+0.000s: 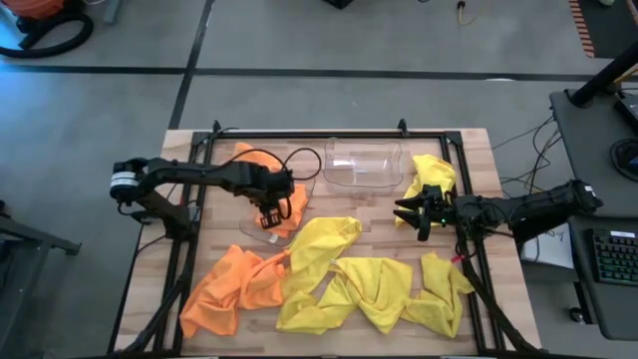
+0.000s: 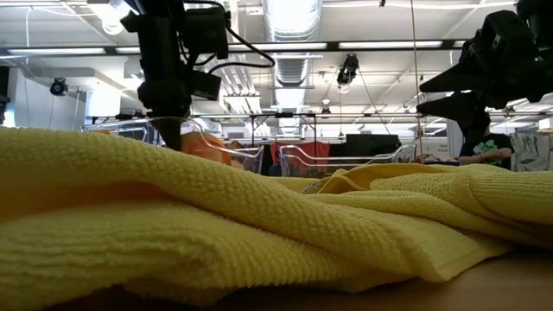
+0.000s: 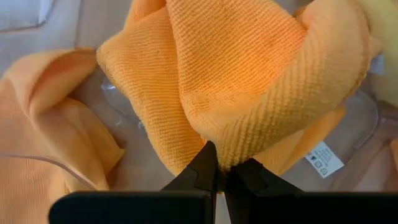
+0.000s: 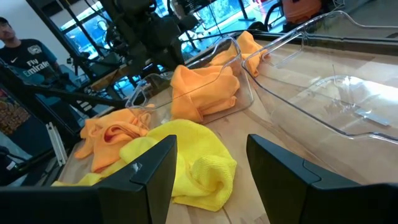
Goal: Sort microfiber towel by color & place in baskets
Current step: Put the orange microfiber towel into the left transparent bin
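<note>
At the left of the table, the left gripper (image 1: 269, 212) hung over the left basket (image 1: 251, 227) with its fingers pinched shut on a fold of an orange towel (image 3: 249, 87) — the cloth drooped below the fingertips into the clear tub, where more orange fabric already lay. In front of that basket another orange towel (image 1: 231, 284) sprawled on the wood. Across the middle, yellow towels (image 1: 349, 279) lay crumpled in a long heap, while the second basket (image 1: 364, 163) stood empty at the far edge. To the right, the right gripper (image 1: 416, 211) hovered with its jaws partly open and empty — just beside a yellow towel (image 1: 434, 175) bunched near the empty basket's right end. That cloth lay on the far side of the right gripper, so the right arm looked much the nearer for taking it.
</note>
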### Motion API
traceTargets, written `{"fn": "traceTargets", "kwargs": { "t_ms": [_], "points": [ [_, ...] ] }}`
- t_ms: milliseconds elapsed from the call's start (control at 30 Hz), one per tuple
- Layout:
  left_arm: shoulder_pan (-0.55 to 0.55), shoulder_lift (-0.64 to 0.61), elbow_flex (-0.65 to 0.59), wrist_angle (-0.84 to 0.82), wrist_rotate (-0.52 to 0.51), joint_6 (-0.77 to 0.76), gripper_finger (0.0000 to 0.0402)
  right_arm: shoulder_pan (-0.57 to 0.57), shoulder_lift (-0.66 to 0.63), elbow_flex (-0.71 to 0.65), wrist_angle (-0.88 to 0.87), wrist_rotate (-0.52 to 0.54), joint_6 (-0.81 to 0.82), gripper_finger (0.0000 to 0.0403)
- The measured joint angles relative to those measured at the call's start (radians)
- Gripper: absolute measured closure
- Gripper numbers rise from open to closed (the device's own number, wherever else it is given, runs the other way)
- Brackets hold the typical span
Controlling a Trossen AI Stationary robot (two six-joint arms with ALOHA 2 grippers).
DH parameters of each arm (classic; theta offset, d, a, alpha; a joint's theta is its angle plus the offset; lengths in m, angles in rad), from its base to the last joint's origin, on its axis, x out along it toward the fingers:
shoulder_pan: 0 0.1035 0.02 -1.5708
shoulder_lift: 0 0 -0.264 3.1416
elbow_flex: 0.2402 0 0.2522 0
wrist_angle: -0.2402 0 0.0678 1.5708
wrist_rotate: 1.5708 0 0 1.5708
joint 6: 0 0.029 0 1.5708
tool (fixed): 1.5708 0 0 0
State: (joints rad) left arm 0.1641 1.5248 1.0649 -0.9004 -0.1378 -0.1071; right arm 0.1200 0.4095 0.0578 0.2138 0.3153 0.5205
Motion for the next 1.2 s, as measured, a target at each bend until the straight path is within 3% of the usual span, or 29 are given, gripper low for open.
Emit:
{"fn": "traceTargets", "kwargs": {
  "t_ms": [333,700,1200],
  "points": [
    [-0.004,0.0,0.0,-0.009,0.031,-0.016,0.0402,0.0,0.0,0.0,0.0,0.0,0.0,0.0213],
    [-0.016,0.0,0.0,-0.075,0.179,-0.071,0.0402,0.0,0.0,0.0,0.0,0.0,0.0,0.0213],
    [-0.073,0.0,0.0,-0.127,0.184,-0.151,0.0402,0.0,0.0,0.0,0.0,0.0,0.0,0.0213]
  ]
}}
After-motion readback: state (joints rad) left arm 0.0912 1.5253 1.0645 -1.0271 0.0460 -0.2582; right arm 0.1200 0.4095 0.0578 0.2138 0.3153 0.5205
